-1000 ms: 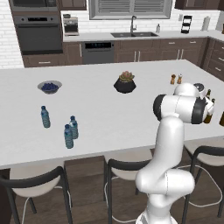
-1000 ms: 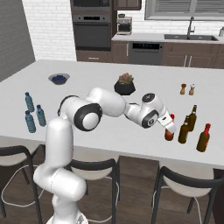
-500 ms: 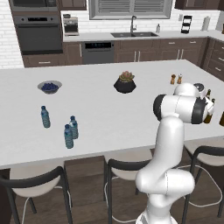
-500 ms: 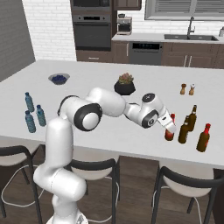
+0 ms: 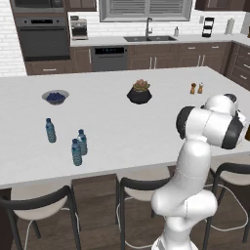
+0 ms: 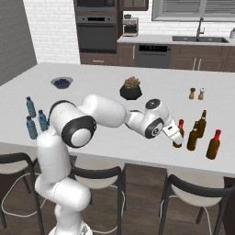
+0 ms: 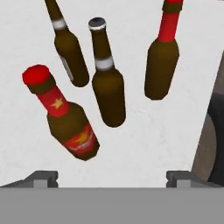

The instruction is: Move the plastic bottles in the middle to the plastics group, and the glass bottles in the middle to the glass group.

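My gripper hangs open at the right end of the white island counter, with nothing between its fingertips. Just ahead of it, a reddish-brown glass bottle with a red top stands free on the counter. Close beside that bottle is the glass group: a brown silver-capped bottle, another brown one, and a red-necked one. Three plastic water bottles stand together at the counter's left end.
A bowl of dark berries sits at the back left. A potted plant in a black pot sits mid-counter, with salt and pepper shakers behind the glass bottles. Stools line the near edge.
The gripper has opened and let go of the red-topped bottle, which now stands on the counter beside the other glass bottles. The arm has drawn back.
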